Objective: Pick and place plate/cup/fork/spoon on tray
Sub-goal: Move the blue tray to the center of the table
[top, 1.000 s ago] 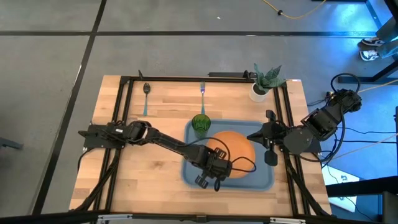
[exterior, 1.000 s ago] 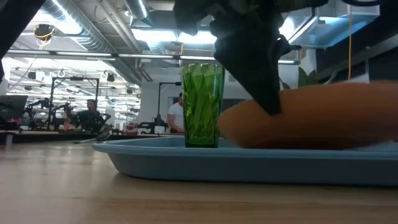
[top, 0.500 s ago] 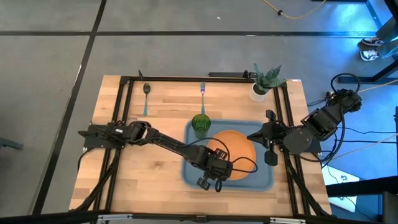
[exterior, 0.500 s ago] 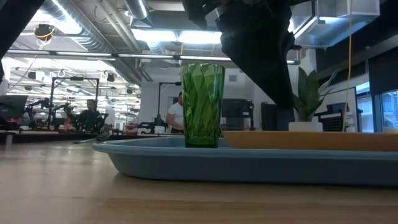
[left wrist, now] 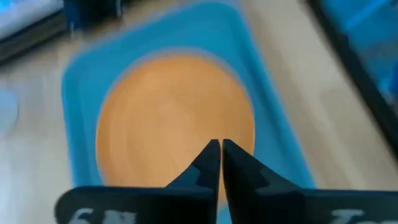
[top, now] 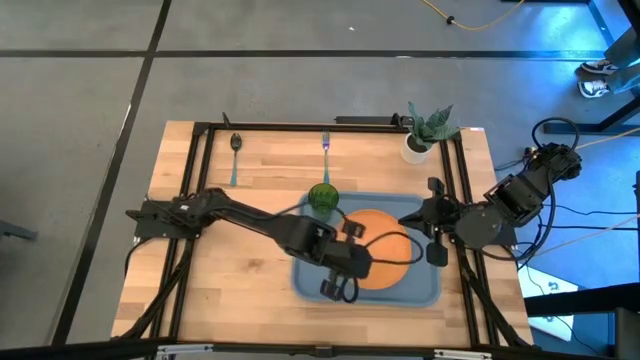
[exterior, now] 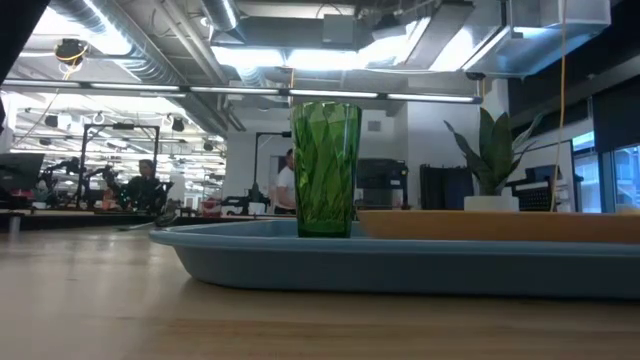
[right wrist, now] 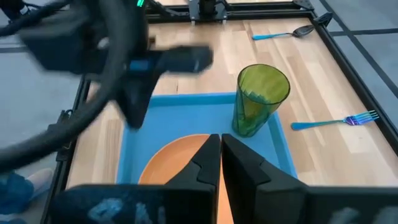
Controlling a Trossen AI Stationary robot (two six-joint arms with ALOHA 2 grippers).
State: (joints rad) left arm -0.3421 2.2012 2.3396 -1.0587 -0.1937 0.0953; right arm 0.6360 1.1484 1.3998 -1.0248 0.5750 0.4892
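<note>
The orange plate lies flat in the blue-grey tray, and the low view shows it level. The green cup stands upright in the tray's far left corner. The fork and the spoon lie on the wood near the far edge. My left gripper is shut and empty, above the plate's left part. My right gripper is shut and empty by the tray's right rim.
A white pot with a green plant stands at the table's far right corner. Black frame rails run along the table's left, right and far sides. Bare wood lies left of the tray. People show in the room beyond.
The plate, tilted beside my left gripper a second ago, has come down flat in the tray. My left gripper has then risen away from it, out of the low view, and the arm has swung a little toward the table's right.
</note>
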